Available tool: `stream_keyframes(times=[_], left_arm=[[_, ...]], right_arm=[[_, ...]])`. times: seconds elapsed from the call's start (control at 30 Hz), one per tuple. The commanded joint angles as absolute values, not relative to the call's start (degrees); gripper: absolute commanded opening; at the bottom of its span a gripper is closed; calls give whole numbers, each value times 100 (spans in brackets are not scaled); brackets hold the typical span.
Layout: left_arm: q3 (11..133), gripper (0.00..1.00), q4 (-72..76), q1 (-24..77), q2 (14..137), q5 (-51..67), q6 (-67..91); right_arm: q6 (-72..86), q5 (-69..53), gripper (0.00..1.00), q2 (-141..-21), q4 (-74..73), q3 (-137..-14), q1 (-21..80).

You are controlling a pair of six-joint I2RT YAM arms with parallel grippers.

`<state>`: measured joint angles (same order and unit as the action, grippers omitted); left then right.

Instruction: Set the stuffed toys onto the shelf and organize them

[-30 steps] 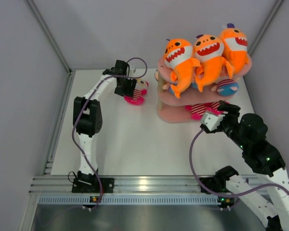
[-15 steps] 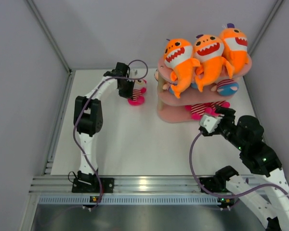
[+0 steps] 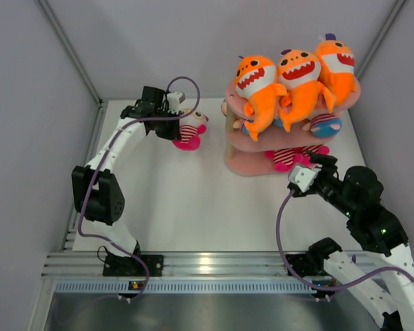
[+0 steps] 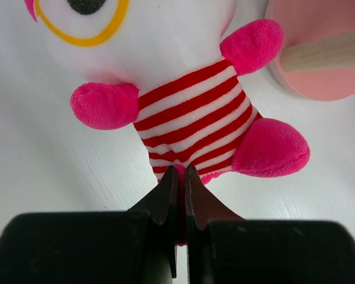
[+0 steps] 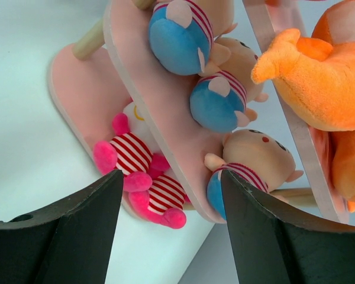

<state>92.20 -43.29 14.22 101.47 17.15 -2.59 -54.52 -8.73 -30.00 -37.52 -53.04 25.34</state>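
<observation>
A striped doll with pink feet hangs above the white table left of the shelf. My left gripper is shut on its lower end. In the left wrist view the jaws pinch one pink foot of the doll. Three orange sharks fill the top board. Blue dolls lie on the middle board and two striped dolls on the bottom one. My right gripper stands open and holds nothing, just in front of the shelf's right end.
The shelf's pink base and a wooden post lie close to the right of the held doll. Grey walls close the table at the back and both sides, and an aluminium rail runs along the near edge.
My left gripper has shut on the striped doll and drawn it slightly left; the left arm's elbow swung out to the left. The right arm has barely moved.
</observation>
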Motion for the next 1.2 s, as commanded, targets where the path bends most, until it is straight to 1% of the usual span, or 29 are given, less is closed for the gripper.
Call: stream_keyframes(times=[0.0,0.23,0.53,0.77,0.97,1.17], left_arm=[[9079,0,-4122,1362,9791,1854,-404],[8965,0,-4122,1345,9536,1934,-387],[8877,0,-4131,1336,9176,1688,-553],[8456,0,-4166,1327,8324,1371,-835],[8201,0,-4736,1301,7832,1537,-826],[8279,0,-5334,1301,7164,1758,-765]], right_arm=[[-5274,-1099,68,-2971,-3718,-5563,2584],[-5256,-1072,68,-2953,-3832,-5616,2593],[-4887,-1256,68,-2769,-3700,-5485,2584],[-4465,-1511,69,-2575,-3419,-5335,2593],[-4105,-1740,69,-2715,-3147,-5300,2584],[-3718,-2021,69,-2979,-2866,-5405,2584]])
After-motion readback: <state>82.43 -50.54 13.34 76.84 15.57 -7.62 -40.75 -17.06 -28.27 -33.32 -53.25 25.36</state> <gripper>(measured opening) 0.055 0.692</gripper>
